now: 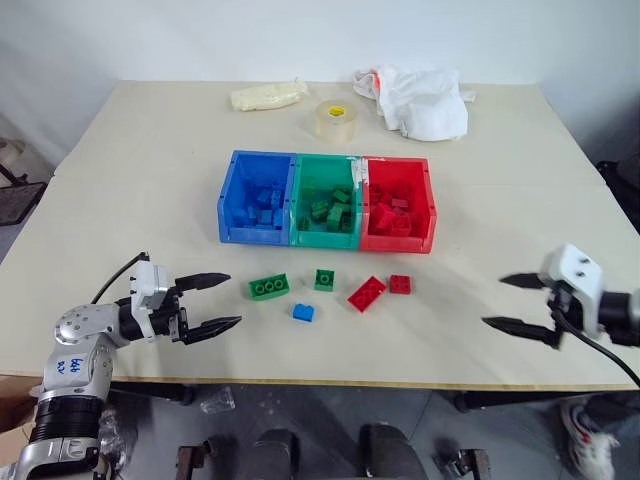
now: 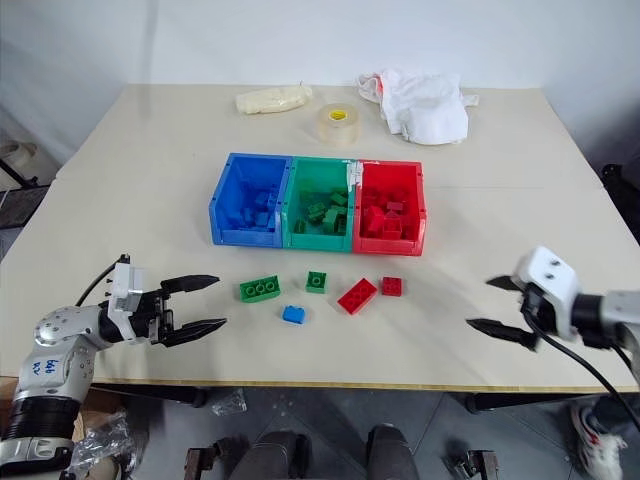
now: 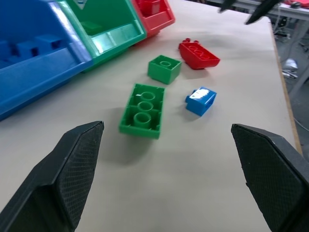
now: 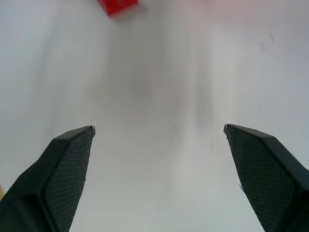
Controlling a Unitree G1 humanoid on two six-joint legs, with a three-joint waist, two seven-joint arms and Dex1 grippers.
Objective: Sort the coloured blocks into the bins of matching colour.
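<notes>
Beige and wide, the table (image 1: 140, 180) fills the scene under a plain white wall. At its far edge lie a crumpled white cloth (image 1: 420, 98), a pale cream bag (image 1: 268, 95) and a clear tape roll (image 1: 336, 120), all well apart from the bins.

At the table's middle stand 3 joined bins in a row: the blue bin (image 1: 228, 200) on the left, the green bin (image 1: 325, 175) in the middle, the red bin (image 1: 428, 200) on the right. Each already holds several blocks of its own colour.

Just in front of the bins, 5 loose blocks lie on the bare table. An oblong green block (image 1: 269, 287) with 3 round studs showing lies furthest left, a small square green block (image 1: 324, 280) is beside it, then an oblong red block (image 1: 367, 293) turned at an angle and a small square red block (image 1: 400, 284). A small blue block (image 1: 303, 312) sits nearest the front edge, below the green ones.

Nothing stands between the blocks and either arm. The left gripper (image 1: 215, 301) hovers left of the oblong green block, jaws wide apart and empty. The right gripper (image 1: 515, 302) hangs well right of the blocks, jaws also spread and empty.
</notes>
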